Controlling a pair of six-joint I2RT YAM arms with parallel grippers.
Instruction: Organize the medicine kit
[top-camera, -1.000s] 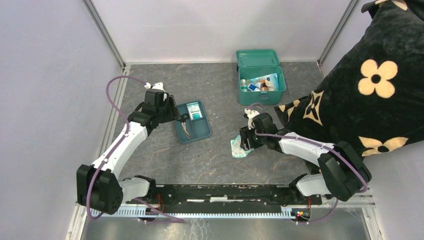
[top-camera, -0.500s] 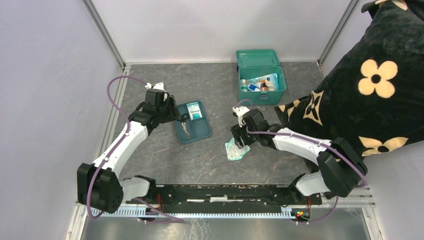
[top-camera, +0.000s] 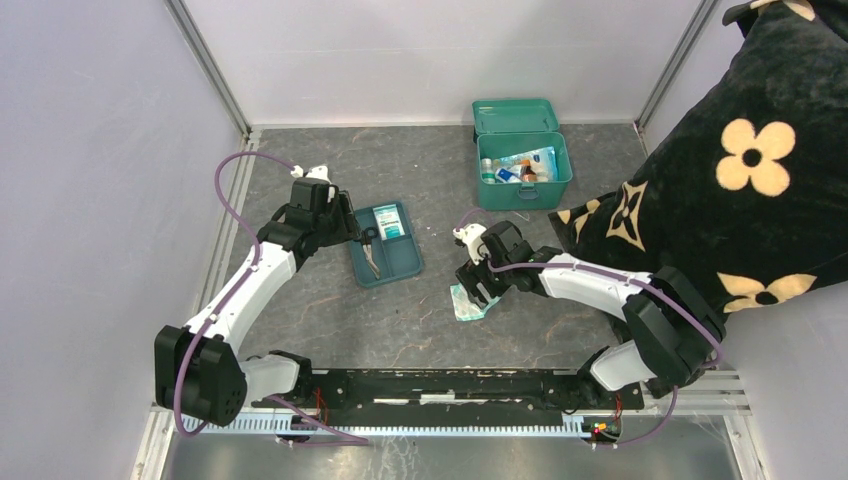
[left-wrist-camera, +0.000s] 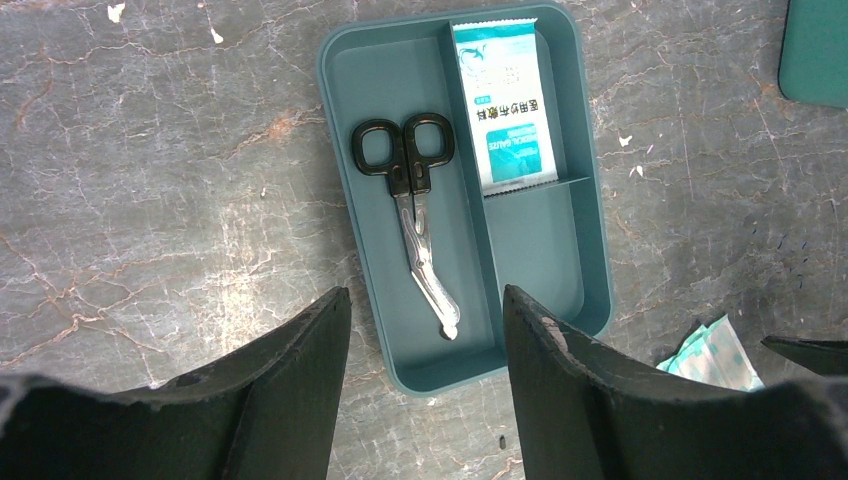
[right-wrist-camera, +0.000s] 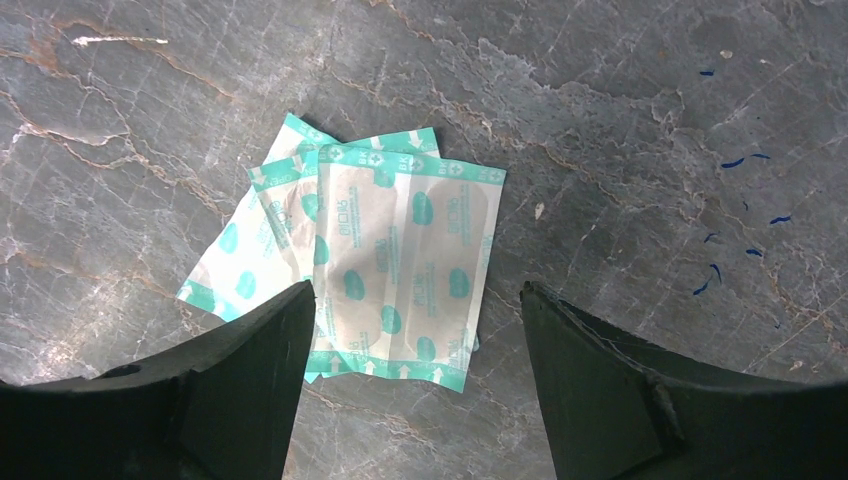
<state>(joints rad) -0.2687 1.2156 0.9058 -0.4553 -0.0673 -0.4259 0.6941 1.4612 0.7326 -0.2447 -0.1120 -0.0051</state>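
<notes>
Lid raised, the medicine kit (top-camera: 524, 168) sits part-filled at the table's far side. Nearer, the right gripper (right-wrist-camera: 415, 290) hovers spread over fanned plaster packets (right-wrist-camera: 400, 230): likely a pick-up, needing descent and a pinch. The left gripper (left-wrist-camera: 425, 295) hangs spread and empty above the divided tray (left-wrist-camera: 560, 250). Grey marbled tabletop (top-camera: 400, 330), white walls.

- bright, even, diffuse light from overhead in all three views.
- shadows are soft and short: faint ones along the inner walls of the tray (left-wrist-camera: 545, 260) and under the lower edge of the plasters (right-wrist-camera: 400, 260).
- the veins of the tabletop (right-wrist-camera: 620, 110) are crisp in both wrist views, with only a mild sheen.
- the fingers (left-wrist-camera: 270, 400) at the bottom of the wrist views are dark, underlit and slightly soft.
- the top view is sharp throughout.
</notes>
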